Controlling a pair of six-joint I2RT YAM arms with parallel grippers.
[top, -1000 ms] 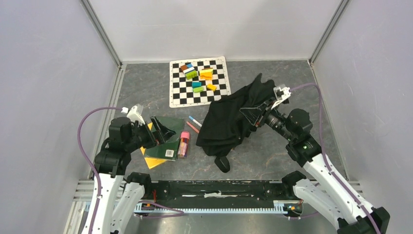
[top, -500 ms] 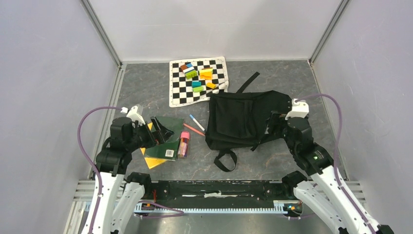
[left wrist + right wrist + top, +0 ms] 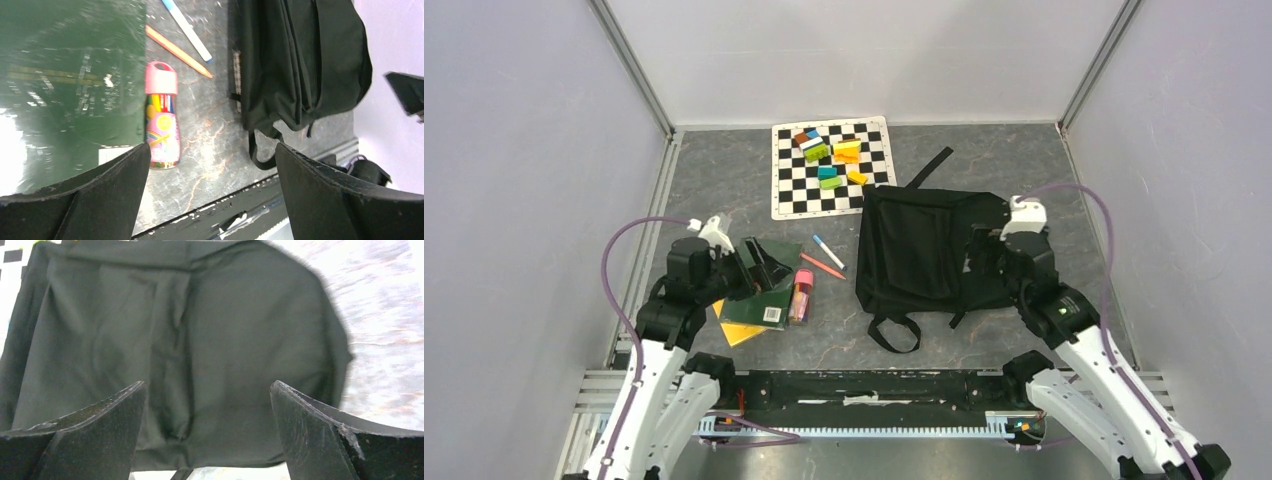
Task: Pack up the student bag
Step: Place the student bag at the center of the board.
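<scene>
Beneath open right claw [image 3: 206, 386], student bag [image 3: 919, 250]

Black student bag [image 3: 924, 245] flat on table

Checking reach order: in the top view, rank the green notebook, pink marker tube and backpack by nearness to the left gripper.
From the left gripper:
1. Green notebook, partly under it.
2. Pink marker tube, just to its right.
3. Backpack, farther right.

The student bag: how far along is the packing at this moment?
Done: the student bag lies flat on the table. In hand: nothing; the right claw hangs open over it, the left claw open near the green notebook. Left: notebook, pink marker case, white pen and orange pencil lie outside it.
</scene>
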